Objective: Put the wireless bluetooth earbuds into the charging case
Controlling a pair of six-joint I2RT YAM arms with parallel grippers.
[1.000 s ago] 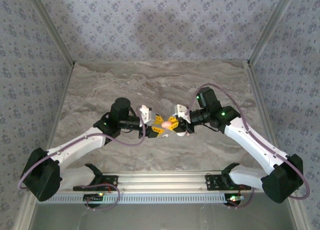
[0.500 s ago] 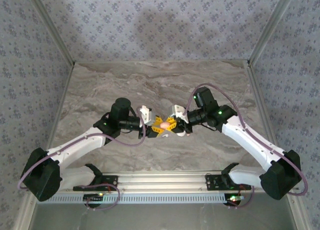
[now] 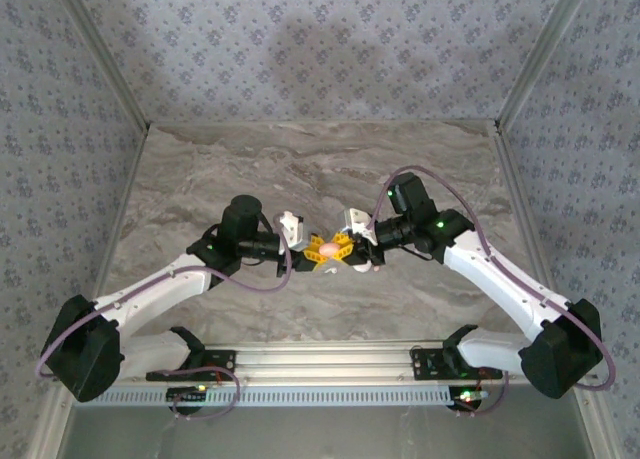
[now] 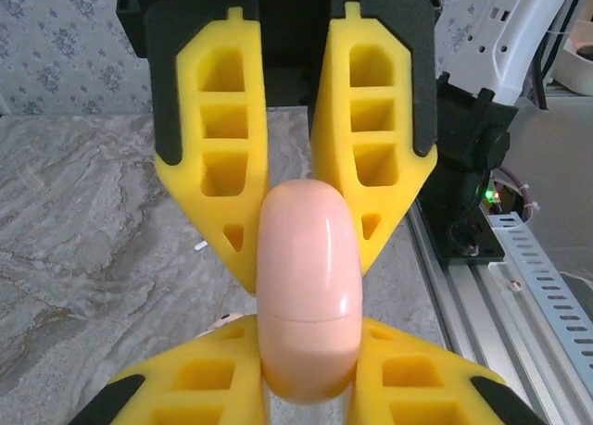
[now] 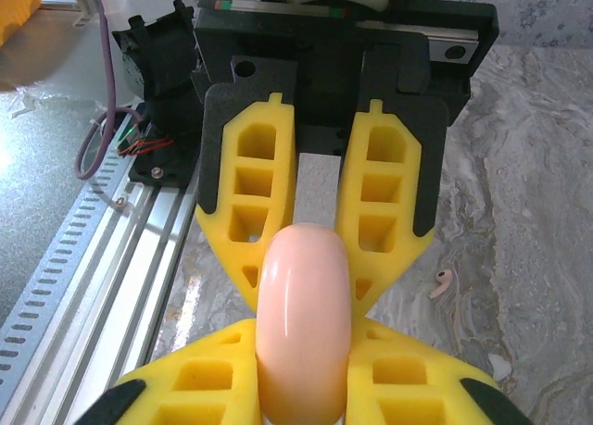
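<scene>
Surface: a grey-veined marble table (image 3: 300,169), hemmed by walls (image 3: 300,49) in patterned grey paper; an aluminium rail (image 3: 330,359) ran along the near edge
Charging case (image 4: 308,286): pale pink, glossy, oval; it hung above the marble near the table's middle, caught between the two arms; a thin seam crossed it and the lid looked closed
Left gripper (image 4: 308,379): it stood on the case's left; its yellow fingers were clamped tight on one end of the case, one on each flank
Right gripper (image 5: 303,369): it stood on the case's right, tips facing the other gripper's; its yellow fingers lay along both flanks of the case's other end with no gap to see; whether they pressed or had slackened could not be told
Earbud (image 5: 443,281): one tiny pale piece with a short stem; it lay on the marble below and beside the case, on the side away from the rail, outside the case and apart from it
</scene>
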